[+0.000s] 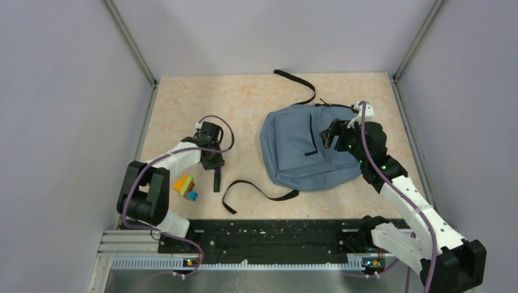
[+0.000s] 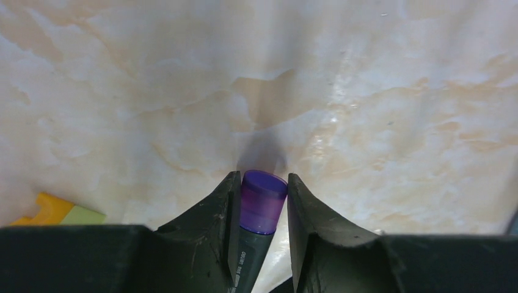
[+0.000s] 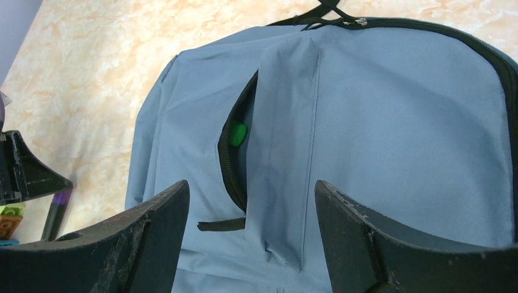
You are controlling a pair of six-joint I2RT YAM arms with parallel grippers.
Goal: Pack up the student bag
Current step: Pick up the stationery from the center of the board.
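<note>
**Top external view.**
- Student bag [image 1: 305,152]: lies flat on the table [image 1: 244,104], right of centre, front face up.
- Black straps [image 1: 256,190]: one curls off the bag's near left edge across the table, another trails off beyond its far edge.
- Left gripper [image 1: 214,163]: over the table, well left of the bag, pointing down. A dark marker [image 1: 217,181] sticks out below it. How wide the jaws stand cannot be read from this view.
- Coloured blocks [image 1: 185,186]: an orange, green and blue cluster on the table just left of the marker.
- Right gripper [image 1: 330,135]: over the bag's right half, near the front pocket [image 1: 296,146]. Its opening is not legible here.

**Left wrist view.**
- Only here: the marker has a purple cap and printed lettering on its dark barrel.
- Both fingers [image 2: 211,223] are closed against the cap, so the left gripper is clamped on the marker.
- Whether the cap end meets the table cannot be told.
- An orange and green block shows at the lower left edge.

**Right wrist view.**
- Only here: the front pocket's zip stands open, showing a dark slit with a bright green item [image 3: 237,132] inside.
- Zip pull [image 3: 221,224]: a dark tab at the near end of the slit.
- The right gripper's fingers are spread wide, holding nothing, above the blue-grey fabric. They are not touching the fabric.
- The marker and blocks show small at the far left.
</note>
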